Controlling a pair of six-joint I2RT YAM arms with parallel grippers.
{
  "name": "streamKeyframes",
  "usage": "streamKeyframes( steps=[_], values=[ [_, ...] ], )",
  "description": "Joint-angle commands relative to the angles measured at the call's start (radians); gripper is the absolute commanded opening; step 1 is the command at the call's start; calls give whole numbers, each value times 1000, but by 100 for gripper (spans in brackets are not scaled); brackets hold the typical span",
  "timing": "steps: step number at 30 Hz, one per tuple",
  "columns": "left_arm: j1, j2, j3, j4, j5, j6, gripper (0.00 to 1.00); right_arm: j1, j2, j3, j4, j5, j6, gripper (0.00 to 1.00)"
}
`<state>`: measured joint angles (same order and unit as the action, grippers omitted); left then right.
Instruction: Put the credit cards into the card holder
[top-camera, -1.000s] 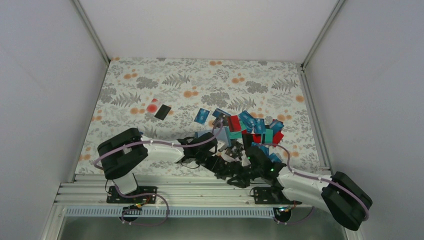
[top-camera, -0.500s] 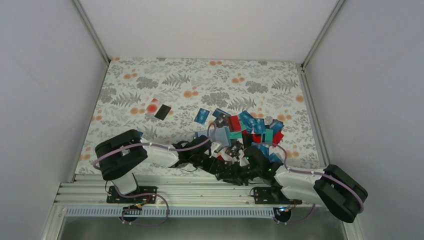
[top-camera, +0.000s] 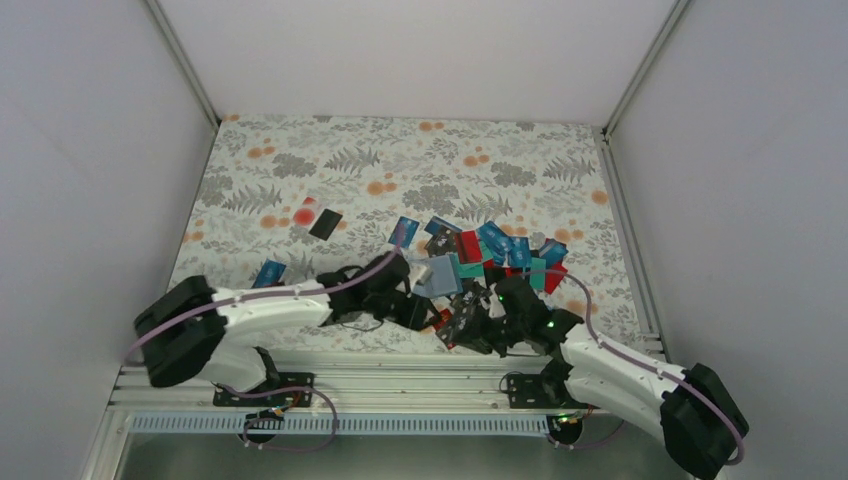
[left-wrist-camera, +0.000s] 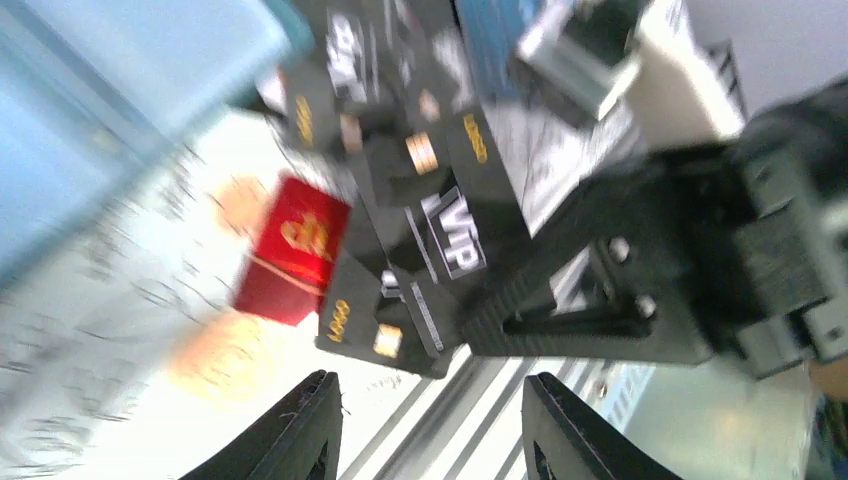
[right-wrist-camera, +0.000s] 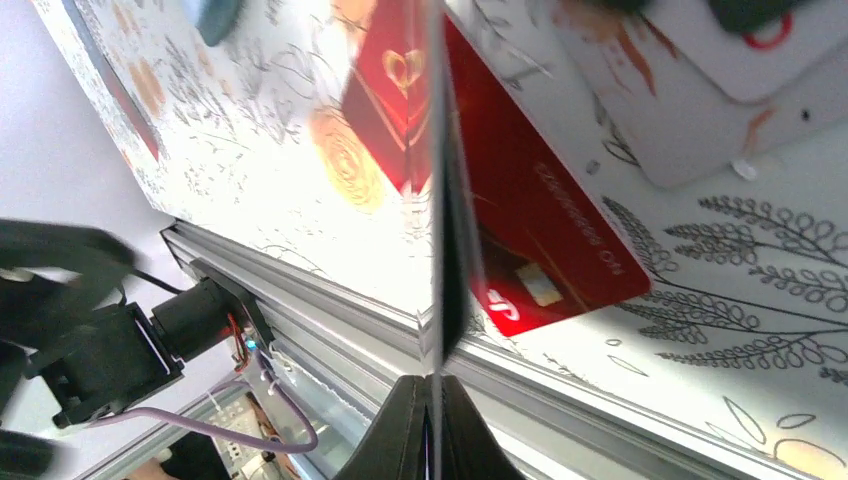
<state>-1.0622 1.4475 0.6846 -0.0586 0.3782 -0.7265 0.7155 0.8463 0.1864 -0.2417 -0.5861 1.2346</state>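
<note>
Black cards (left-wrist-camera: 440, 230), one printed VIP, fan out from my right tool (right-wrist-camera: 432, 385), whose fingers are pressed together on them. That tool's own camera shows them only as a thin dark edge running straight ahead of the tips. A red card (right-wrist-camera: 545, 250) lies flat on the desk (right-wrist-camera: 720, 330) behind them. My left tool (left-wrist-camera: 430, 385) stands spread, nothing between its tips. Its camera catches the fan's faces ahead and the pale-blue holder (left-wrist-camera: 110, 90), blurred, ahead to its left. From above, the holder sits just past the left tool, with the loose cards (top-camera: 505, 250) beyond both.
</note>
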Motion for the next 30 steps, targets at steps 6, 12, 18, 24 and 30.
streamKeyframes(
  steps=[6, 12, 18, 24, 30],
  values=[
    [171, -199, 24, -136, -116, 95, 49, -86, 154, 269, -234, 15, -365, 4],
    [264, -264, 3, -56, 4, 126, 54, -117, 240, 400, -143, -90, -527, 4],
    [366, -309, -41, 46, 149, 144, 60, -129, 283, 512, -127, -158, -661, 4],
    [406, -322, -114, 240, 297, 93, 61, -134, 281, 554, -86, -243, -717, 4],
    [407, -335, -153, 391, 372, 58, 62, -134, 276, 567, -66, -335, -746, 4]
  ],
)
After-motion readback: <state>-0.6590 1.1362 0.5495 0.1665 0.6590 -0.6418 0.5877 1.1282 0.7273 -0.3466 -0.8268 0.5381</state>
